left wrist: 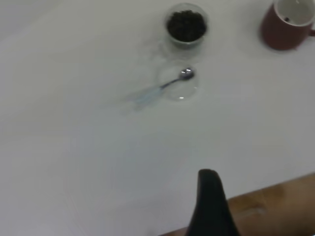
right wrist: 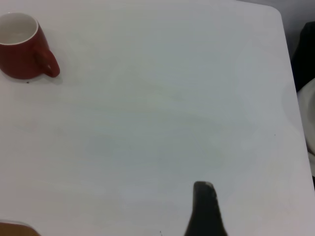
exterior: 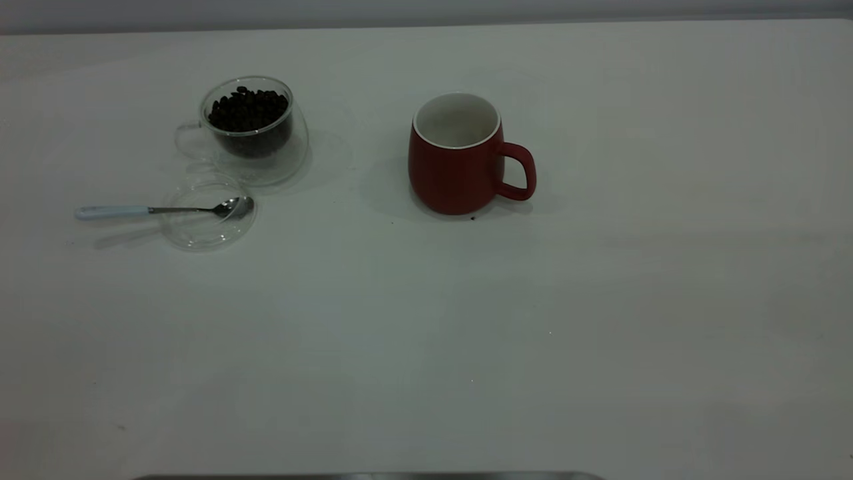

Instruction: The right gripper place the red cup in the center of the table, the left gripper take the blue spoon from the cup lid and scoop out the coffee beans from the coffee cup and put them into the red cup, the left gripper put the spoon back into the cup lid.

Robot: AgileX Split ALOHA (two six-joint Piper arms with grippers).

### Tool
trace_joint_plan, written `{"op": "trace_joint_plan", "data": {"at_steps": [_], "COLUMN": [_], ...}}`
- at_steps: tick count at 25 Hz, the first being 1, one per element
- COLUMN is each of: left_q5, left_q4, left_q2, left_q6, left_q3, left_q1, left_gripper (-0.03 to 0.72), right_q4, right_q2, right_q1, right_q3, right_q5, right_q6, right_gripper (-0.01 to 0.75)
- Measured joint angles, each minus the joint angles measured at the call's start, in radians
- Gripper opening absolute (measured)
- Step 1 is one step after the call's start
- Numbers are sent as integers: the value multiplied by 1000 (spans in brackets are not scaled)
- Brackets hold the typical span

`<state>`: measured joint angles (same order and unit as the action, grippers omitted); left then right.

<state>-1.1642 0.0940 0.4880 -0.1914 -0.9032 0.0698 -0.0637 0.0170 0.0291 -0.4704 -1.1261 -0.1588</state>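
Roughly, near to far:
left gripper: black tip high over the near table edge, well apart from everything; only one tip shows, can't tell if fingers are spread or closed; out of the exterior view
right gripper: black tip over bare table, far from the cup; same, spread can't be told
table: white, near half bare; tiny dark speck by the cup's base
lid: clear disc flat on the table, left side, just in front of the glass cup; edges faint
spoon: bowl rests in the lid, pale blue handle sticks out over the rim toward the left, lying level
glass cup: upright, behind the lid, handle to the left, hard to see
beans: dark heap filling the glass cup to the rim
red cup: upright near table centre, well right of the glass cup, handle to the right; white inside has a small dark speck in it; nothing stands between it and the glass cup
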Motion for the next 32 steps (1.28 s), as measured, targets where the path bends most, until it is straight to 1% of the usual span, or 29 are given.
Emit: {"op": "trace_joint_plan", "data": {"at_steps": [5,9,12,14,17,21,26,32], "left_q5": [-1,-1,-1,-1,7,56,33,31], "left_q4": [-120,-135,-127,-112,-94,-83,-84,-85], "left_q2": [-334,-498,-498,-484,-479,-478,-478,-478], "left_q6": [92,121,133,139,142,143,142,143], "left_q3": [162,276,346,366,371,395,417,417], "left_q1": [0,0,0,0,0,0,0,0], "left_gripper": [592,592,592,592,592,592,592,591], "right_q4": [0,0,0,0,0,0,0,0], "right_q2": [0,0,0,0,0,0,0,0], "right_q1": [0,0,0,0,0,0,0,0], "right_q3": [0,0,0,0,0,0,0,0], "right_q5": [0,0,0,0,0,0,0,0], "right_q6": [0,0,0,0,0,0,0,0], "right_gripper": [587,587,587,587,587,587,587,587]}}
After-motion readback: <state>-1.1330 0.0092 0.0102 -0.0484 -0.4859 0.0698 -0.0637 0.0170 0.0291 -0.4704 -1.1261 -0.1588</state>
